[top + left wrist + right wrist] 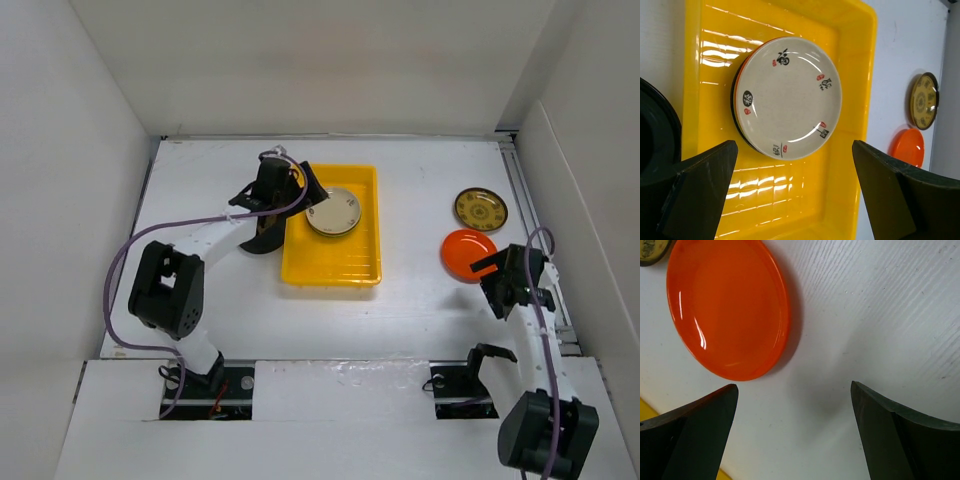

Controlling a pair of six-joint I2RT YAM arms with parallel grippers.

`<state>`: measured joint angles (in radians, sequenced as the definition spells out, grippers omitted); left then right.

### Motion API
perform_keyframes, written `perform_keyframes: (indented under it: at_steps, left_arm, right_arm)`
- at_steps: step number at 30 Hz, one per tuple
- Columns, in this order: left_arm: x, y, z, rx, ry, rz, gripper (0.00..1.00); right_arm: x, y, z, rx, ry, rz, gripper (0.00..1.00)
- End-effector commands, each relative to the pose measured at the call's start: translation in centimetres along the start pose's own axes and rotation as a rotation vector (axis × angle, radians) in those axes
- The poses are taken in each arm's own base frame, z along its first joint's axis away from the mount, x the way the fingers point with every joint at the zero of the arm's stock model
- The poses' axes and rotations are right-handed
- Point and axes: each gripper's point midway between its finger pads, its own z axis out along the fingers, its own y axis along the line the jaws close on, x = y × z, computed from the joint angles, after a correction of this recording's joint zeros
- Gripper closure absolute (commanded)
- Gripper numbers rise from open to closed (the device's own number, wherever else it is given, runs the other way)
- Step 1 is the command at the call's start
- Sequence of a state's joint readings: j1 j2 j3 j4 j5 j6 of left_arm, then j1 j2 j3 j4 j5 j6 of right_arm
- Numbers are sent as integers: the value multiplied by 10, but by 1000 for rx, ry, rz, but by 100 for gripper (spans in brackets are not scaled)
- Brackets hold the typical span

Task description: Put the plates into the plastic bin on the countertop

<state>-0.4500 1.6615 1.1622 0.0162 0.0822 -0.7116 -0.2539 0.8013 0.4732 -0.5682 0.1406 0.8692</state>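
top: plastic bin [330, 262] holds stack, beige plate [334, 211] uppermost; orange plate [467, 254], gold-patterned plate [480, 209], black plate out on countertop [420, 180].
left wrist: left gripper [794, 150] wide, empty; stack just beyond fingertips.
right wrist: right gripper [794, 387] wide, empty; orange plate ahead of left finger.
judgement: mostly done, three plates to go.

Plates [734, 107] under beige plate [790, 97], mostly hidden

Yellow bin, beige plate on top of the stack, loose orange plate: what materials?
Yellow bin: looks like glossy moulded plastic, with streaky glare across its ribbed floor.
Beige plate: glazed ceramic or melamine, can't tell which; smooth sheen, printed characters.
Orange plate: probably plastic or melamine; uniform colour, soft highlights.
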Motion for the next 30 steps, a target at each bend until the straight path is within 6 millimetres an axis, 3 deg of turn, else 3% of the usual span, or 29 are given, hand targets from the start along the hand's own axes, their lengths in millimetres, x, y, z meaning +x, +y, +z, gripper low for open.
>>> perform_keyframes:
  at_steps: [1, 2, 8, 11, 15, 25, 27, 30]
  left_arm:
    - [-39, -49, -48, 132, -119, 43, 0]
    - [-43, -50, -52, 132, -134, 56, 0]
    - [-54, -62, -75, 170, -177, 78, 0]
    - [-56, -63, -79, 175, -184, 87, 0]
    - [-61, -68, -85, 190, -200, 88, 0]
    - [-69, -61, -85, 189, -201, 65, 0]
    - [-69, -61, -85, 189, -201, 65, 0]
    - [-77, -57, -88, 175, -227, 59, 0]
  right_arm:
    - [-12, 14, 11, -50, -20, 46, 0]
    - [-9, 7, 19, -16, -5, 54, 1]
    - [-3, 11, 45, -26, 56, 55, 4]
    - [-7, 10, 54, -9, 49, 62, 7]
    - [1, 0, 70, 53, 87, 56, 14]
    - [2, -4, 80, 70, 112, 64, 56]
    - [8, -4, 87, 77, 147, 46, 73]
    - [13, -5, 93, 94, 193, 23, 87]
